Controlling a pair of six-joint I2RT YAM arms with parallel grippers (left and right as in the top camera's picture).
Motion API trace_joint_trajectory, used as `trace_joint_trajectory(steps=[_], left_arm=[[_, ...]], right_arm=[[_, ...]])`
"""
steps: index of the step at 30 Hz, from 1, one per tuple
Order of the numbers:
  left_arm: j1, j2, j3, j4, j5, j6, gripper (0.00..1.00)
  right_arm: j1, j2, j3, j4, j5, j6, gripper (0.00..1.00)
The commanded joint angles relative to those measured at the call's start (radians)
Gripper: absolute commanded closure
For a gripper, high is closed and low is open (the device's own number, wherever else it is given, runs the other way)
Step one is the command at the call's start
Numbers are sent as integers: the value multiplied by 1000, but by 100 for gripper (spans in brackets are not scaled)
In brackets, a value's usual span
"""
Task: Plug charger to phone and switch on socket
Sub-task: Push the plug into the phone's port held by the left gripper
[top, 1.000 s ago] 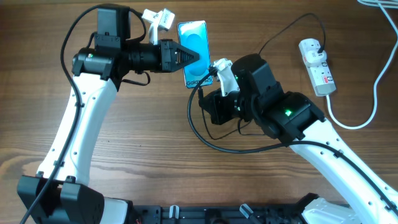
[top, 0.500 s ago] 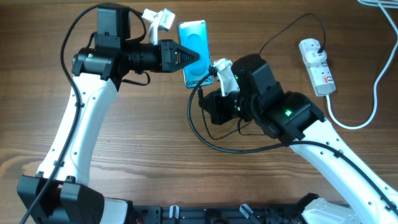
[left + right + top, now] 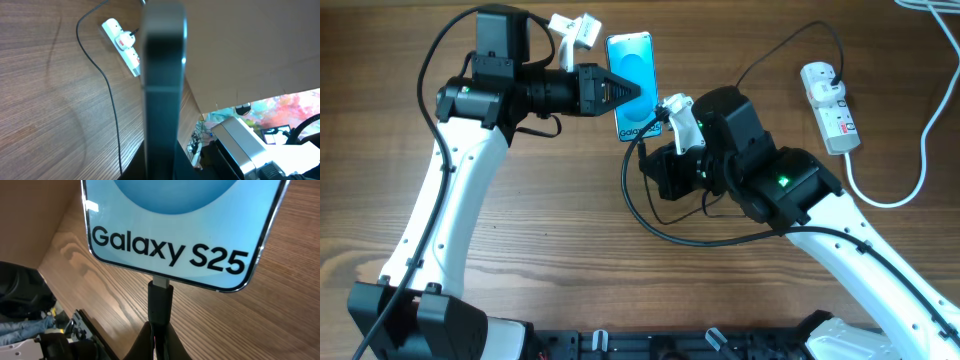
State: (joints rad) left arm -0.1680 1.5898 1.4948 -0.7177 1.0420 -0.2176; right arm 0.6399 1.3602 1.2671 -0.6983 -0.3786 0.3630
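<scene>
Left tool (image 3: 632, 92) clenched on the phone (image 3: 630, 60), screen up, near the middle of the desk's (image 3: 570, 250) far edge. Right tool (image 3: 160, 341) pinches the charger (image 3: 160, 297) plug, tip meeting the phone's bottom edge. Socket (image 3: 830, 108) lies toward the far right corner.

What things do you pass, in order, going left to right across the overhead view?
Left arm's green light → phone → right arm's green light → socket → thick white cord, curving off to the right edge.
</scene>
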Motion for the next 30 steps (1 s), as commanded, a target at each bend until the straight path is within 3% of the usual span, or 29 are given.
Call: trace_joint_trajectory(steps=[1, 22, 30], left_arm=[[2, 3, 6, 2, 39, 28, 96], [2, 3, 6, -25, 39, 32, 96], [2, 3, 6, -66, 43, 84, 96]], right_arm=[[0, -19, 29, 28, -15, 19, 96], [0, -19, 29, 70, -13, 21, 96], [0, -19, 29, 108, -10, 17, 96]])
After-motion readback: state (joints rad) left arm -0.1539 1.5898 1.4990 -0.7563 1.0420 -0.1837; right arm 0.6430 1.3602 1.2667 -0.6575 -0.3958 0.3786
